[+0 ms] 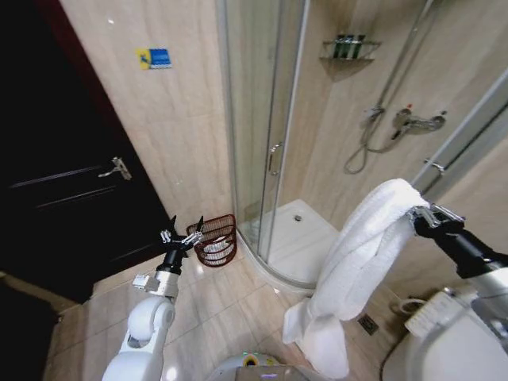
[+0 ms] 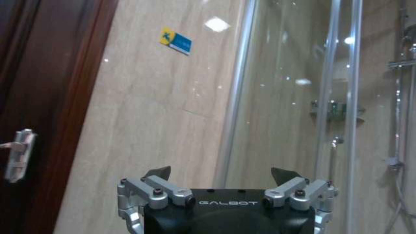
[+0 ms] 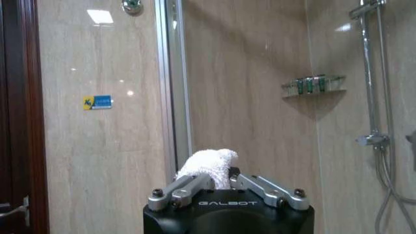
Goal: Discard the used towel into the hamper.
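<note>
The towel (image 1: pixel 357 254) is showing plain white, with no pattern. The hamper (image 1: pixel 216 240) is showing dark reddish-brown in an open wire weave (something white is lying inside it). The right gripper (image 3: pixel 217 181) is gleaming silver-fingered on a black body.

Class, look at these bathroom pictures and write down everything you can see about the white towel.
The towel is white, thick and fluffy, like terry cloth. The right tool is shut on its top, where it bunches into a rounded hump; a tuft pokes up between the fingers in the right wrist view. It hangs in long folds, its lower end loose above the floor beside the toilet. It is not in the hamper.
</note>
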Available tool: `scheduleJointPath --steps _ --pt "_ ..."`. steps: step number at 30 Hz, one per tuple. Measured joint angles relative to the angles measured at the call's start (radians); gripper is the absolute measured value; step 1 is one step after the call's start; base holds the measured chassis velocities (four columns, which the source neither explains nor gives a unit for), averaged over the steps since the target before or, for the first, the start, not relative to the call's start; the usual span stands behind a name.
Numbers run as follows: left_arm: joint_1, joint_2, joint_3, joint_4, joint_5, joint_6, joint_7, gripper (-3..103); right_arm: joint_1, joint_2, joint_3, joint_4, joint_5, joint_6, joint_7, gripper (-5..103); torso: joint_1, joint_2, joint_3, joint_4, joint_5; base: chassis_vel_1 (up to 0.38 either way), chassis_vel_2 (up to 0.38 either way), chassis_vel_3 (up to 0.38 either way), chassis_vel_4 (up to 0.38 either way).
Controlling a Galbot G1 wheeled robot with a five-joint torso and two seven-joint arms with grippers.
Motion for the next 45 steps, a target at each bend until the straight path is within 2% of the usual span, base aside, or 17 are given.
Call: scheduleJointPath --steps 6,14,18,27,45 --pt "-0.003 0.001 0.004 0.005 0.001 -0.001 0.000 100 -0.014 0.008 -0.002 0.000 0.000 0.007 -0.001 4 -0.014 -0.035 -0.019 -0.0008 0.0002 0.008 0.011 0.004 0.003" --pt "-0.009 0.000 0.006 0.002 0.001 0.003 0.002 100 0.010 -0.027 -0.025 -0.001 -0.003 -0.004 0.019 4 -0.043 -0.096 -0.051 -0.0006 0.0000 0.000 0.000 0.000 0.000" --pt "-0.009 -0.003 0.008 -0.001 0.001 0.010 0.012 100 0.009 -0.030 -0.028 -0.001 -0.026 -0.004 0.009 4 -0.046 -0.100 -0.053 -0.0007 0.0001 0.000 0.000 0.000 0.000" --pt "-0.011 -0.006 0.021 0.004 0.023 -0.013 0.012 100 0.005 -0.021 -0.028 -0.001 -0.076 0.024 -0.001 4 -0.045 -0.099 -0.053 -0.0006 0.0000 0.000 0.000 0.000 0.000" --pt "-0.004 -0.012 0.025 -0.010 0.040 -0.006 0.015 100 0.003 -0.012 -0.022 -0.001 -0.089 0.045 -0.008 4 -0.042 -0.094 -0.050 -0.0006 0.0001 0.063 0.054 -0.054 -0.066"
